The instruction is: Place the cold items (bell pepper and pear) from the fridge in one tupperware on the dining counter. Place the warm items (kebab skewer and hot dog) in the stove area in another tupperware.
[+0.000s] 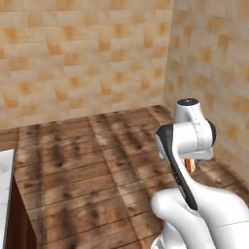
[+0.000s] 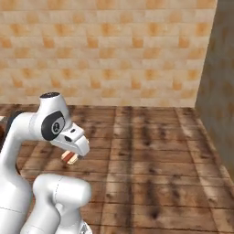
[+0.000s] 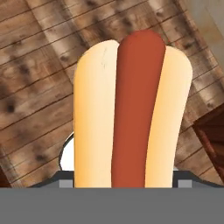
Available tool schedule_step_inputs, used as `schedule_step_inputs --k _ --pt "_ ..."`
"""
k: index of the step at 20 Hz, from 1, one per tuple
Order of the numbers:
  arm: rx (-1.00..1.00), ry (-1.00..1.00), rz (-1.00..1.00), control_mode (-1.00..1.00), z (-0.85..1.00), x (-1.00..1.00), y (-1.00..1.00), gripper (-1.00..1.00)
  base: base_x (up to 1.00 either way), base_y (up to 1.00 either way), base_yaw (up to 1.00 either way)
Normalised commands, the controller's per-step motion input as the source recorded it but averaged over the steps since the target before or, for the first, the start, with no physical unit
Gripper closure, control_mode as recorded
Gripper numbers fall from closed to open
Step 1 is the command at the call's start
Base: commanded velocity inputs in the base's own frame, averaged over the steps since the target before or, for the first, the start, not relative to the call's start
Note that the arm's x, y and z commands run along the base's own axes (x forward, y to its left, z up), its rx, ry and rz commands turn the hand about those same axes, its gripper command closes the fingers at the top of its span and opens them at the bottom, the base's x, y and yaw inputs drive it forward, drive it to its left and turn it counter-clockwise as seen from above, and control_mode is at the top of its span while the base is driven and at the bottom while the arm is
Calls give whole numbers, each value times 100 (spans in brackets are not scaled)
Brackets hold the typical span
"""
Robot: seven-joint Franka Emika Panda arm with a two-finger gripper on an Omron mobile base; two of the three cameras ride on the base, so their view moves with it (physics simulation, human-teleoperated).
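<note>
- The hot dog [image 3: 131, 113] sits right in front of the hand camera, running from 6 o'clock up to 12 o'clock, sausage between the two bun halves. In the left base view a sliver of it [image 1: 190, 165] peeks from under the folded wrist, and in the right base view its end [image 2: 70, 157] shows below the hand.
- The gripper's fingers are hidden behind the bun, so how far they are parted cannot be read directly. Since the food hangs over bare floor with nothing beneath it, I judge the fingers closed on it.
- The step in hand looks like carrying this warm item to its tupperware. No container is visible, so the base likely has to drive first.
- To do it well: keep the arm tucked, hold the wrist steady, and avoid sharp turns, since a soft bun can slip or squash.
- Room: open wooden floor [image 2: 151, 151] spreads ahead.
- Edges: a tiled wall [image 1: 87, 58] at 12 o'clock, a side wall [image 1: 214, 73] at 3 o'clock, and a white counter edge [image 1: 5, 180] at 9 o'clock in the left base view.
</note>
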Motion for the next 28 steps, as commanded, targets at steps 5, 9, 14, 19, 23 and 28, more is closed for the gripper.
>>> schedule_step_inputs --k 5,9,14,19,23,28 --pt "0 0 0 100 0 0 0 100 50 30 64" --pt "0 0 0 100 0 0 0 100 100 -31 30" --pt "0 0 0 100 0 0 0 100 100 -3 16" --pt "0 0 0 100 0 0 0 100 100 0 10" --pt "0 0 0 100 0 0 0 100 100 0 35" --pt "0 0 0 100 0 0 0 100 100 -5 66"
